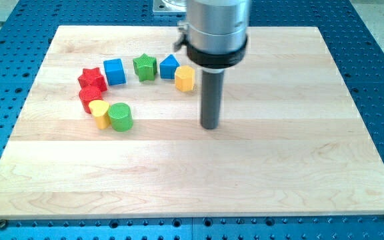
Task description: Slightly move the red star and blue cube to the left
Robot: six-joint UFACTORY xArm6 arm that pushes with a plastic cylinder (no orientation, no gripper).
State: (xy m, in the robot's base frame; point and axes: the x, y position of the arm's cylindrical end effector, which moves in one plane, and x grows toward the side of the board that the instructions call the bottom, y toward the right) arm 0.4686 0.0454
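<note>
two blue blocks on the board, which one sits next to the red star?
The blue cube, just to the view's right of the red star. The other blue block sits farther right, between the green star and a yellow block.

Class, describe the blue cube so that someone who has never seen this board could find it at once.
On the wooden board, find the arc of blocks in the upper left. The blue cube sits along its top, between the red star and the green star. It is the only square-faced blue block.

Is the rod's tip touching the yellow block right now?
Apart. The camera view shows bare wood between my tip and the yellow block, which sits toward the view's upper left of it.
</note>
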